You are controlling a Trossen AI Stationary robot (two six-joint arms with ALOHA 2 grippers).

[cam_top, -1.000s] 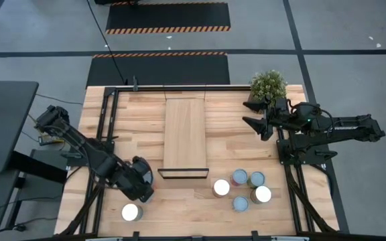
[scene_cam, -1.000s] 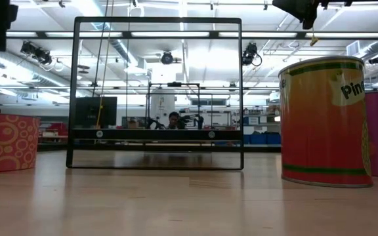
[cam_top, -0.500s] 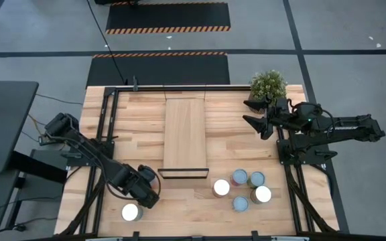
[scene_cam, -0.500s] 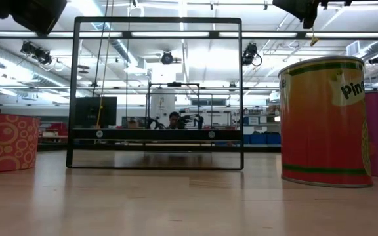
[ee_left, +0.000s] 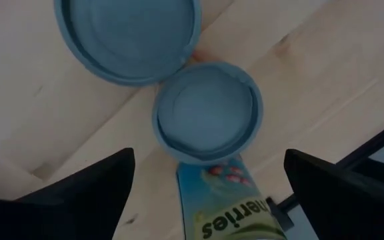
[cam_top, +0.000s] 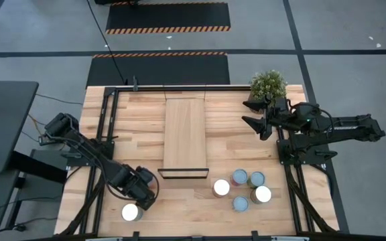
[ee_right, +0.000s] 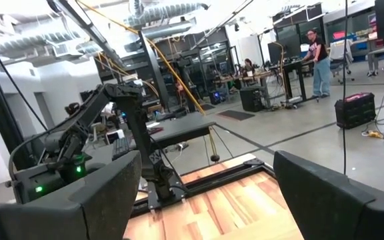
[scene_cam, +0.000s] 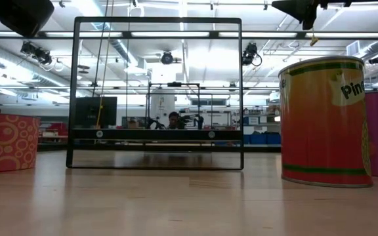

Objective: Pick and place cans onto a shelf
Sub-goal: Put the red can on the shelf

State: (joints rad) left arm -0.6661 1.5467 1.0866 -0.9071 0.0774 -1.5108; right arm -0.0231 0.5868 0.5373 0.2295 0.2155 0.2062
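Both arms (cam_top: 86,150) matte black, jointed tubes w/ black cabling; wedge-shaped dark fingers (ee_left: 79,193)

The table (cam_top: 139,114) is pale wood planks. The shelf (cam_top: 185,134) stands along its middle. Five cans (cam_top: 243,187) cluster at the near right, one white-topped can (cam_top: 131,212) sits near left, and a plant (cam_top: 268,84) occupies the far right corner.

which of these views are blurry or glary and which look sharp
High view: evenly lit and sharp, though the white can tops blow out to glare. Low view: bright ceiling lights behind the shelf frame, near orange can slightly soft. Left wrist view: blue can lid close and blurred.
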